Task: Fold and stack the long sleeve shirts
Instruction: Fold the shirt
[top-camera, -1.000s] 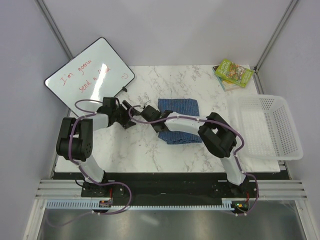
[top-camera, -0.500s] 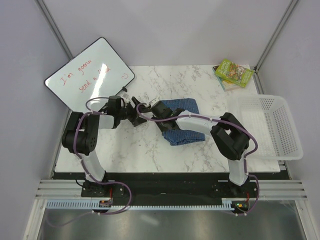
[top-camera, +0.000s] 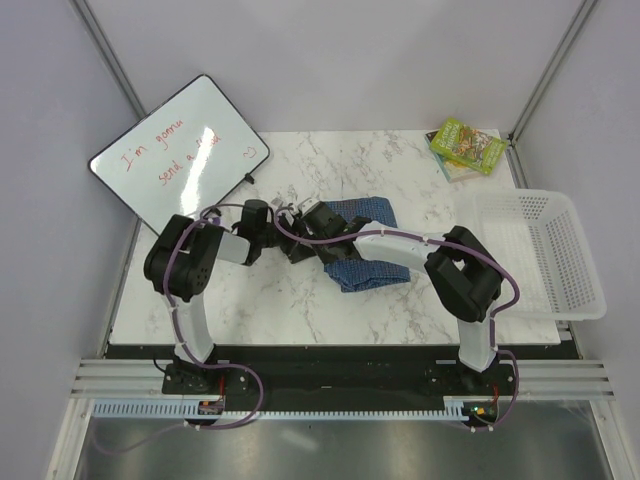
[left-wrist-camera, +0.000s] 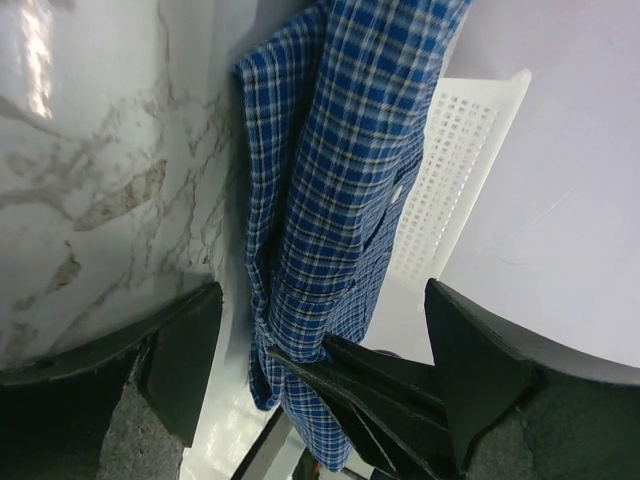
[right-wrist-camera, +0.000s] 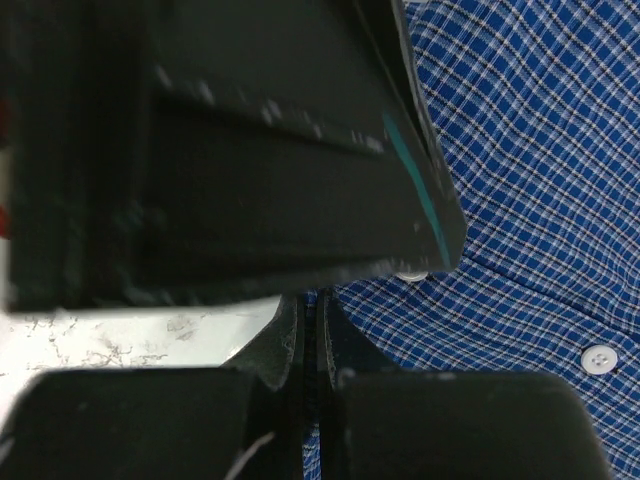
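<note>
- Top external view: the shirt (top-camera: 362, 212) lies folded into a small blue checked rectangle near the middle of the marble table (top-camera: 300, 165), and my right forearm crosses over it.
- Both my arms reach in from the near edge and meet at the shirt's left edge.
- A white mesh basket (top-camera: 585, 290) sits at the table's right side, apart from the shirt. A whiteboard (top-camera: 180, 150) with red writing is at the back left corner, and some books (top-camera: 466, 146) lie at the back right corner.
- Left wrist view: my left claw (left-wrist-camera: 322, 290) stands wide open. Its black fingers (left-wrist-camera: 185, 350) are spread far apart and no cloth touches them.
- The shirt's folded layers run between those fingers, with the marble on one side and the basket beyond on the other.
- In that same view the tips of my right claw (left-wrist-camera: 300, 362) come in between my left fingers, pinched on a lower corner of the cloth.
- Right wrist view: my right claw is closed, with only a thin slit between the pads and blue check right at the tips.
- From this view alone I cannot tell how much cloth sits between the pads.
- White buttons (right-wrist-camera: 598, 358) show on the shirt just beside the right claw.
</note>
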